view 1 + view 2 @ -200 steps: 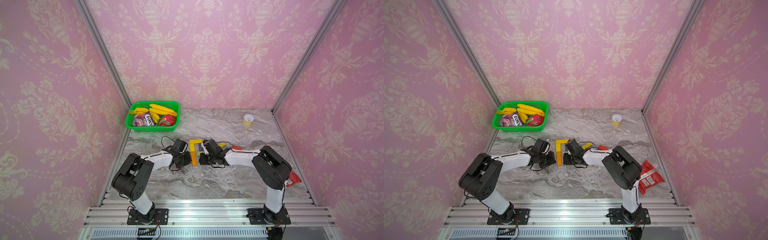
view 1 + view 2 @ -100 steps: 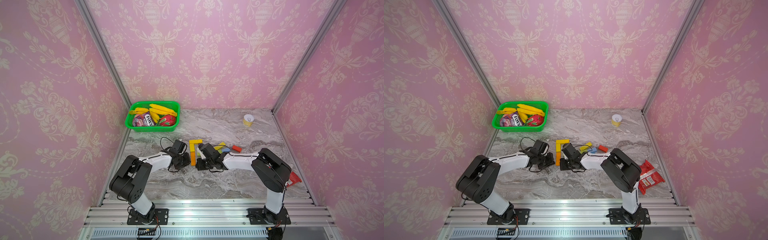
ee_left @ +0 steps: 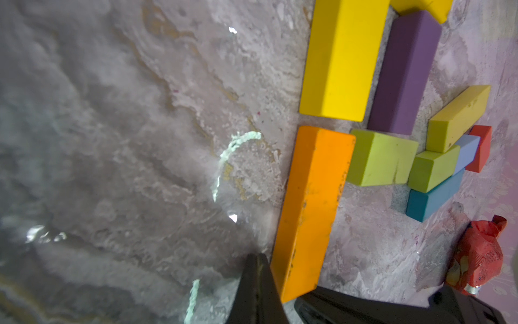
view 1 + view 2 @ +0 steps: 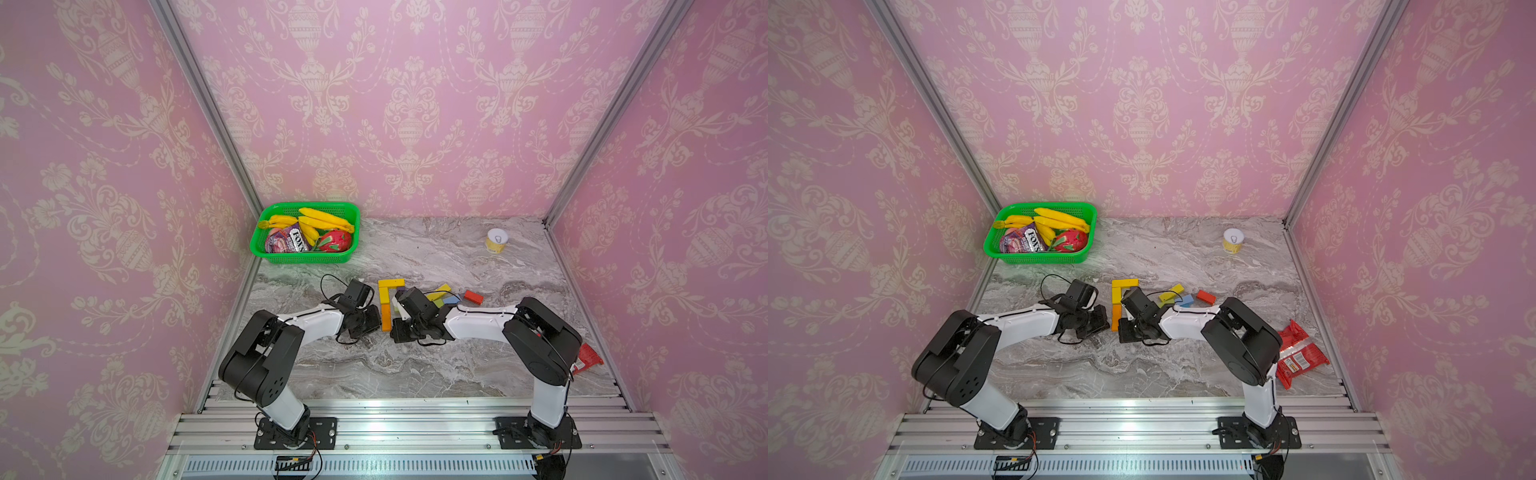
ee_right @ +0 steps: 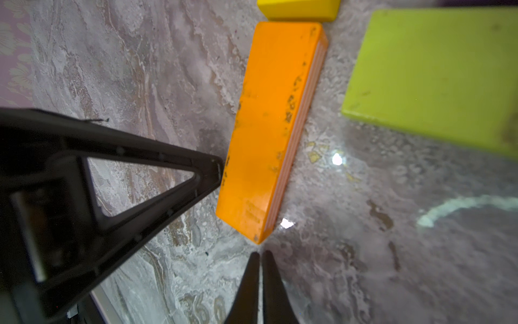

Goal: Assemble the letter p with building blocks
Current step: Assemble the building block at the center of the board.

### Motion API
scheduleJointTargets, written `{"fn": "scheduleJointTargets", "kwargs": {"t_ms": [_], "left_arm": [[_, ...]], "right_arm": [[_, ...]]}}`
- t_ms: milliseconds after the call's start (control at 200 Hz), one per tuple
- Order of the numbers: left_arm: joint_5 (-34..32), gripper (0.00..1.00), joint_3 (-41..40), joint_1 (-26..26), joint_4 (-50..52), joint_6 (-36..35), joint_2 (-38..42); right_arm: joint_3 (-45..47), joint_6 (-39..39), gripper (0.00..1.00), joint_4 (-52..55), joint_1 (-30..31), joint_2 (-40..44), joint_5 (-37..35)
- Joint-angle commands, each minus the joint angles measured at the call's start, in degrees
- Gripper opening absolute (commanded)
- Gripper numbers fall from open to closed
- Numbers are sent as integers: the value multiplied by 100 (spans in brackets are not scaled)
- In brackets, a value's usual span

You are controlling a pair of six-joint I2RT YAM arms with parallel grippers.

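Both my grippers are pinched shut on nothing. The left gripper [image 3: 258,259] sits just beside the orange block [image 3: 311,207], and the right gripper [image 5: 259,254] is just off its corner. That block lies flat on the table [image 3: 126,140], end to end with 1 yellow block [image 3: 342,56]. A purple block [image 3: 403,75] and a lime block [image 3: 381,158] lie just beside them.

In both top views the right arm's wrist [image 4: 417,305] hides the purple block [image 3: 403,73] and much of the larger lime green block [image 3: 382,158]. In a top view that arm's elbow [image 4: 540,340] covers most of the red snack packet [image 4: 588,359] at the counter's [image 4: 415,374] right edge. In the left wrist view the long yellow block [image 3: 342,59] is cut off by the frame edge; in the right wrist view the larger lime green block is blurred and cut off.
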State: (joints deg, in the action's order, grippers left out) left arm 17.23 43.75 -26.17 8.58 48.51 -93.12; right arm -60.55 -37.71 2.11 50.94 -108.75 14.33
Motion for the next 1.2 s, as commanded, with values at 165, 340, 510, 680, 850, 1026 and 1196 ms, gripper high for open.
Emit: {"fn": "scheduleJointTargets", "kwargs": {"t_ms": [165, 340, 510, 680, 850, 1026, 1196], "left_arm": [[-1, 0, 195, -63, 64, -179, -350], [-86, 0, 140, -63, 81, -132, -278], [-133, 0, 149, -59, 135, -158, -267], [-116, 0, 213, -63, 109, -145, -344], [-115, 0, 256, -54, 135, -167, -364], [-97, 0, 284, -61, 126, -175, -426], [-128, 0, 266, -58, 125, -149, -400]], "right_arm": [[-109, 124, 9, 710, 69, -284, -62], [-285, 178, 9, 765, 67, -427, -35], [-377, 196, 10, 793, 73, -511, -9], [-404, 194, 10, 812, 66, -542, -15], [-404, 194, 9, 817, 59, -551, -26], [-404, 186, 9, 817, 57, -599, -27], [-404, 185, 10, 822, 48, -604, -40]]}}
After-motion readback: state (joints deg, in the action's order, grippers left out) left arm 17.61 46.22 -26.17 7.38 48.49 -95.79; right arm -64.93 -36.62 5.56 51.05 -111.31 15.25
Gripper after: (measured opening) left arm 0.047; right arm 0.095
